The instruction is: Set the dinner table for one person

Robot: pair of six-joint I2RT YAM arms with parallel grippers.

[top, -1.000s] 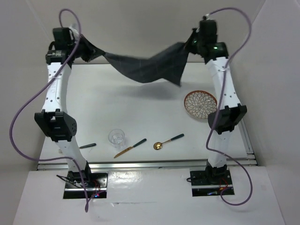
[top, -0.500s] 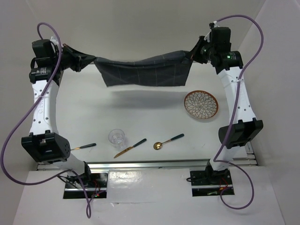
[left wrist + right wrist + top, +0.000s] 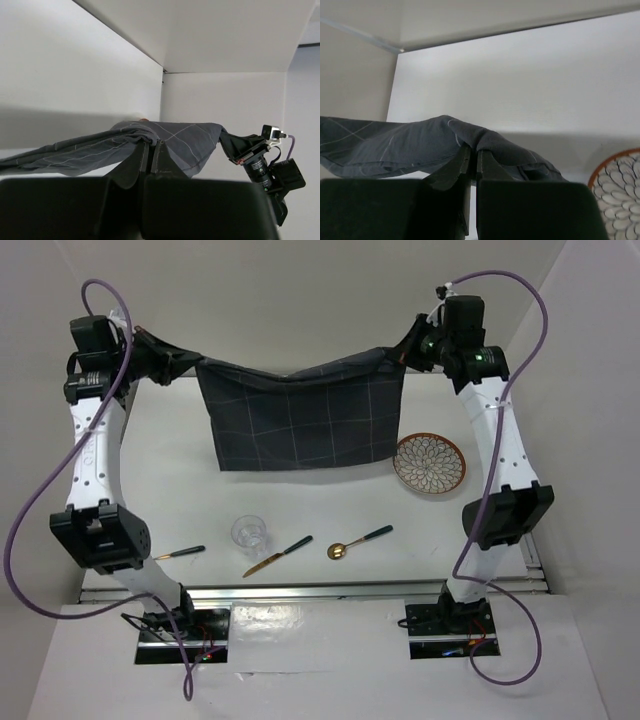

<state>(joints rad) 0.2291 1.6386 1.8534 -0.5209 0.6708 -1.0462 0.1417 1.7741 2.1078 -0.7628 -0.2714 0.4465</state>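
The dark grey checked placemat (image 3: 300, 420) hangs spread out above the far part of the white dinner table (image 3: 330, 510), held by its two top corners. My left gripper (image 3: 183, 364) is shut on the left corner, seen in the left wrist view (image 3: 151, 143). My right gripper (image 3: 402, 353) is shut on the right corner, seen in the right wrist view (image 3: 473, 149). On the table lie a patterned plate (image 3: 429, 464), a clear glass (image 3: 249, 534), a gold knife with a dark handle (image 3: 277, 556), a gold spoon (image 3: 358, 542) and a dark-handled utensil (image 3: 178, 553) partly hidden by the left arm.
White walls close in the table at the back and both sides. A silver rail (image 3: 310, 590) runs along the near edge. The plate's rim also shows in the right wrist view (image 3: 615, 192). Purple cables loop off both arms.
Both grippers moved apart and the placemat went from a sagging bunch to a stretched sheet, which now hangs down flat and unfolded between them. The tableware has not moved.
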